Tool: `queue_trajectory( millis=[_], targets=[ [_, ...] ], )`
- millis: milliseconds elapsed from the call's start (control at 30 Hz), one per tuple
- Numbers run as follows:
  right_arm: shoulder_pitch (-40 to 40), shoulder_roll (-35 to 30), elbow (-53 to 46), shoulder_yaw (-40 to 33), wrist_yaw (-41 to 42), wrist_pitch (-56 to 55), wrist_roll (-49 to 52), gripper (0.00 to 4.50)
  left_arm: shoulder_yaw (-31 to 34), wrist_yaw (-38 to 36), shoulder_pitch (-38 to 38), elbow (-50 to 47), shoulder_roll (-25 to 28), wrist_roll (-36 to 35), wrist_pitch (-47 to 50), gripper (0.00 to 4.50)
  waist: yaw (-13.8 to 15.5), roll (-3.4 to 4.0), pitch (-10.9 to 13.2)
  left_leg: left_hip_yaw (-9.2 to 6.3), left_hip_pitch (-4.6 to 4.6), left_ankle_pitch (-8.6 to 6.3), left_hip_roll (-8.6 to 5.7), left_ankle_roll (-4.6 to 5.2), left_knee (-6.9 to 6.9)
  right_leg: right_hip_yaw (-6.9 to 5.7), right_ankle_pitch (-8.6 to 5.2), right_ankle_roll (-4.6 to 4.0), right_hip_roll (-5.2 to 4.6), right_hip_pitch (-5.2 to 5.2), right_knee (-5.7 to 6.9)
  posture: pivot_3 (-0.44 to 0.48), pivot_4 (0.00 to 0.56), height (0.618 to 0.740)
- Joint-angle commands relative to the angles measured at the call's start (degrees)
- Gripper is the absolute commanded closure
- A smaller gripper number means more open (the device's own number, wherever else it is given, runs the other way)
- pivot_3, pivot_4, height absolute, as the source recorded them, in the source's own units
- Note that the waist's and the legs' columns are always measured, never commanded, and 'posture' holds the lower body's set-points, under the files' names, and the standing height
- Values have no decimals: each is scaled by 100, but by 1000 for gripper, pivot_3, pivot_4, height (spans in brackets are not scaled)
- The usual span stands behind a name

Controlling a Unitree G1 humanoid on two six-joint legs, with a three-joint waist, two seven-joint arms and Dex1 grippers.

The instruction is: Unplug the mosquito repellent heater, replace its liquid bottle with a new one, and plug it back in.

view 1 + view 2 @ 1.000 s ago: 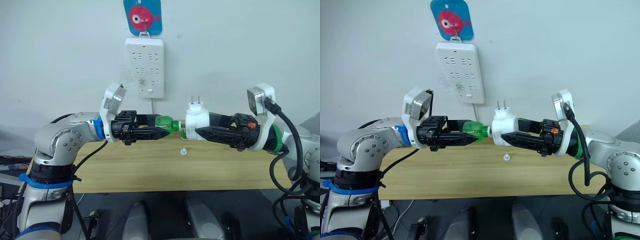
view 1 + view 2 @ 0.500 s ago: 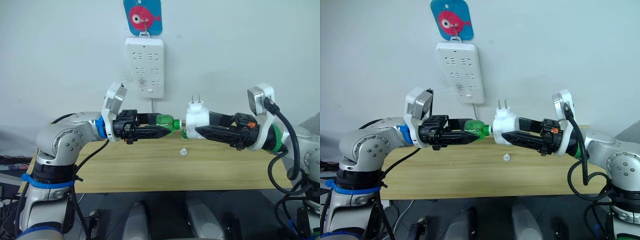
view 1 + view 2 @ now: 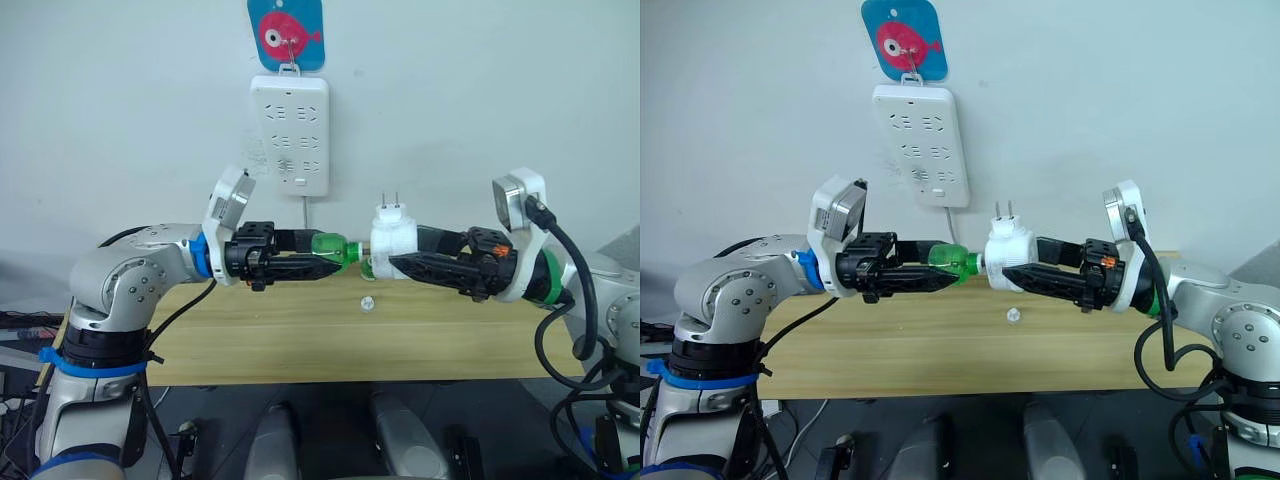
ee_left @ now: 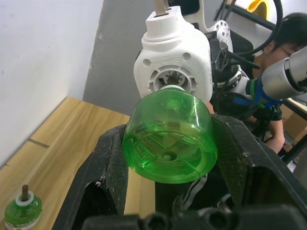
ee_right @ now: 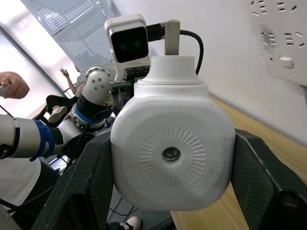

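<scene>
The left end effector (image 3: 325, 262) clamps a translucent green bottle (image 4: 169, 139), glossy and round-bottomed, while the right end effector (image 3: 400, 262) grips the mosquito repellent heater (image 5: 172, 151), a smooth rounded white plastic shell with a ribbed ring around its vent hole and two metal prongs pointing up. Both are held above the pale wooden worktop (image 3: 300, 335), the bottle's neck just short of the heater's threaded socket, with only the wick reaching in. A second green bottle (image 4: 21, 210) with a dark wick stands on the worktop, and a small white cap (image 3: 368, 302) lies below the heater.

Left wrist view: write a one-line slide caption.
Left tool holds a green bottle at the white heater's socket.
</scene>
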Motion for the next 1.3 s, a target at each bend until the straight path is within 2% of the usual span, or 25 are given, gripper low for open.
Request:
queue_trajectory(
  millis=[33, 300, 500, 700, 1000, 1300],
  targets=[
    [-108, -53, -78, 27, 39, -17, 204, 1545, -90, -171, -147, -404, -90, -242, -59, 2116, 2, 0, 0, 0, 0, 0, 0, 0, 0, 0, 0, 0, 0, 0, 0, -169, 219, 723],
    [-59, -150, -208, 34, 8, 22, 499, 1545, -4, 164, -219, -258, -394, -113, -173, 2116, 2, 0, 0, 0, 0, 0, 0, 0, 0, 0, 0, 0, 0, 0, 0, -173, 225, 723],
    [-115, -94, -242, 36, -156, -2, 693, 1545, -127, 113, -155, -202, -398, 236, -497, 2116, 2, 0, 0, 0, 0, 0, 0, 0, 0, 0, 0, 0, 0, 0, 0, -174, 226, 723],
    [-125, -155, -226, 55, -192, -11, 682, 1545, -98, 96, -160, -126, -420, 297, -556, 2116, 2, 0, 0, 1, 0, 0, 0, 0, 0, 1, 0, 0, 0, 0, 0, -173, 225, 723],
    [-26, -267, -56, 72, 95, -151, 170, 1545, 102, 77, -235, -183, -273, -276, 65, 2116, 1, 0, 0, 1, 0, 0, 0, 0, 0, 1, -2, 3, 0, 0, 0, -168, 224, 723],
    [-80, -246, -85, 62, 164, -179, 306, 1545, 73, -4, -152, -318, -174, -496, 289, 2116, 5, -1, 0, 0, -1, 0, 0, 0, 0, 0, -1, 2, 0, 0, -1, -171, 225, 723]
  ],
)
